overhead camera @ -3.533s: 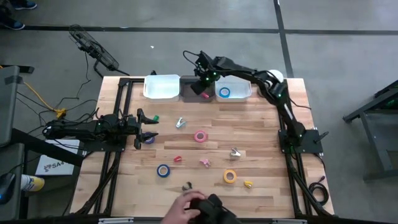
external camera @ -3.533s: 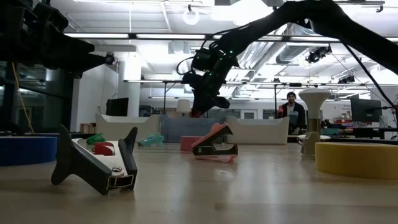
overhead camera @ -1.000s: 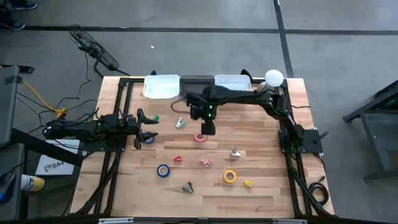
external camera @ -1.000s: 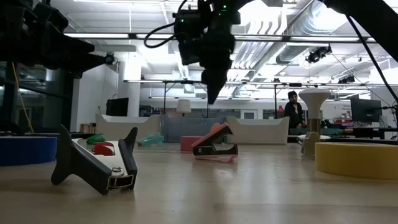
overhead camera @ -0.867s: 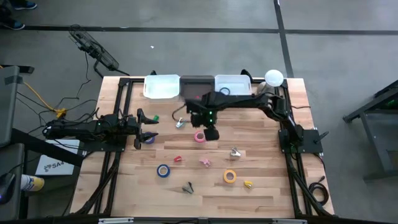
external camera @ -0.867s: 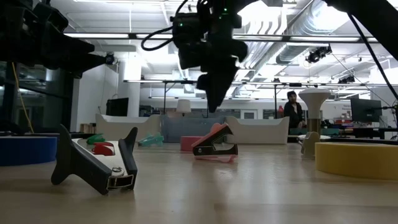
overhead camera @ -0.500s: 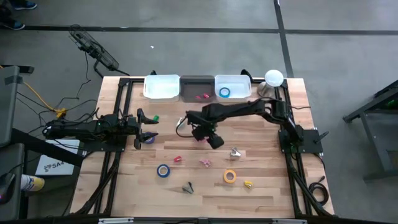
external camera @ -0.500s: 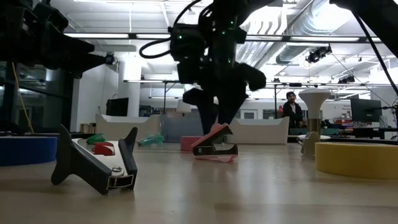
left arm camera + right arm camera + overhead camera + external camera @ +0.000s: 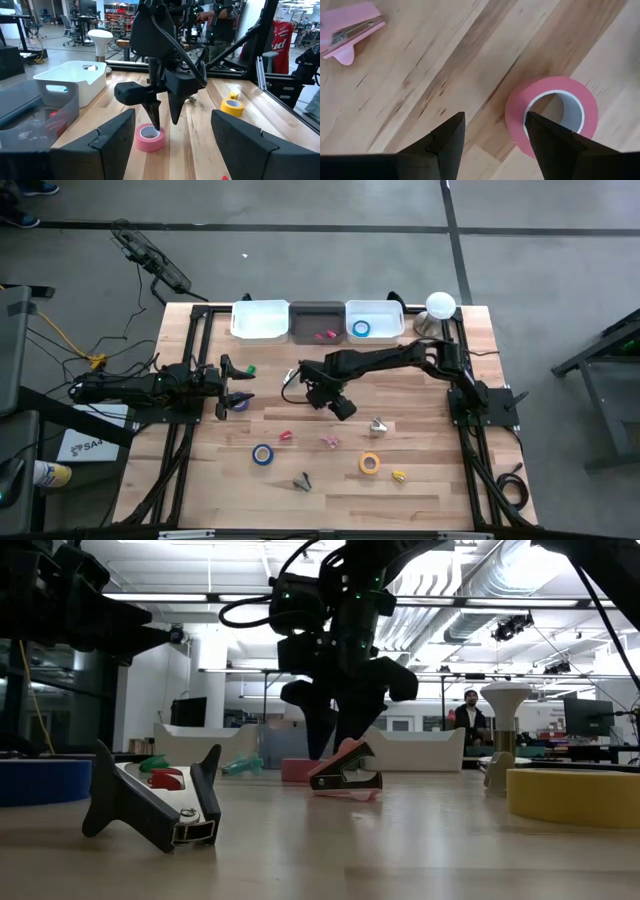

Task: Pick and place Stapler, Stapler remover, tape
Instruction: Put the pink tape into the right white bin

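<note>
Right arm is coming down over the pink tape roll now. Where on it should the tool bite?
Across the ring wall of the pink tape roll, from straight above: it lies flat with its open centre up. The right tool is open, one finger at the hole's edge, the other outside the roll.

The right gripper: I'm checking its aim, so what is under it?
Under the right gripper, its fingers open, lies the pink tape roll on the bare wooden table. One finger points into the roll's open centre. The high view hides the roll.
</note>
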